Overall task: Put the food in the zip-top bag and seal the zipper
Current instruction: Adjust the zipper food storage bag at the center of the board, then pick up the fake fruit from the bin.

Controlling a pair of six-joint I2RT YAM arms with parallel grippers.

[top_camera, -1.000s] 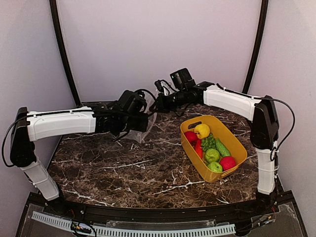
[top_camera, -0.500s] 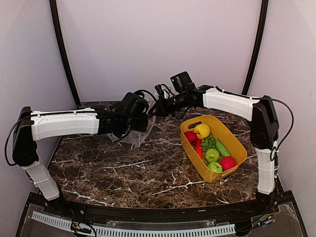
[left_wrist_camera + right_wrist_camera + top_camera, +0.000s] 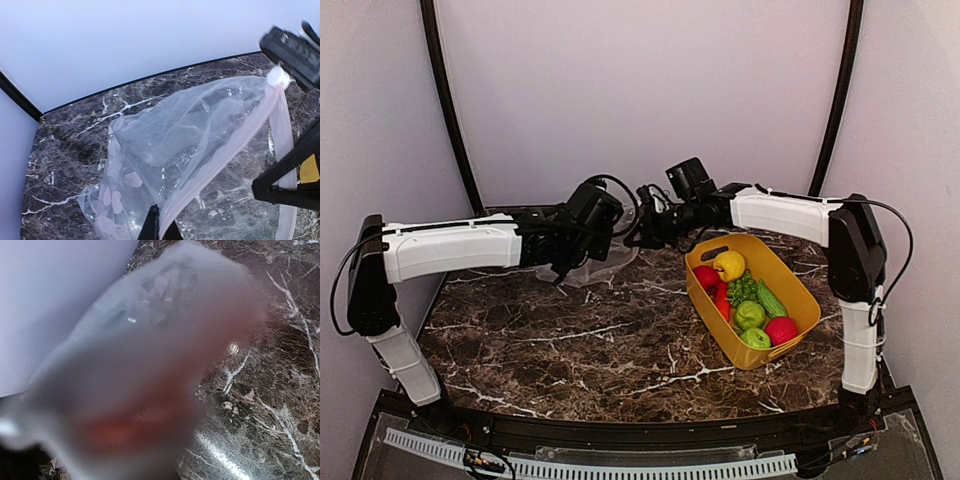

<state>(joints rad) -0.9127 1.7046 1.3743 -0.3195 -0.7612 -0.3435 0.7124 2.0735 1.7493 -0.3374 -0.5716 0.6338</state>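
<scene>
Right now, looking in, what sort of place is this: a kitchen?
Most likely a robot test booth, not a kitchen: a left arm and right arm mounted at a marble-look table, bare pale walls close around it, and toy food in a tub.

At back-centre of the table [image 3: 570, 340], the zip-top bag [image 3: 603, 262] hangs btwn the two grippers: L gripper [image 3: 612, 245] at its left end, R gripper [image 3: 645, 228] at its right end, the two close together. The bag's lower part droops onto the tabletop, below & left of them. The zipper [image 3: 220, 150] runs along the bag's raised edge, from L gripper up to R gripper. The tub [image 3: 800, 292] stands right of the bag, nearer the front, apart from it. The food [image 3: 750, 315] lies in the tub, pieces packed vs. each other.
</scene>
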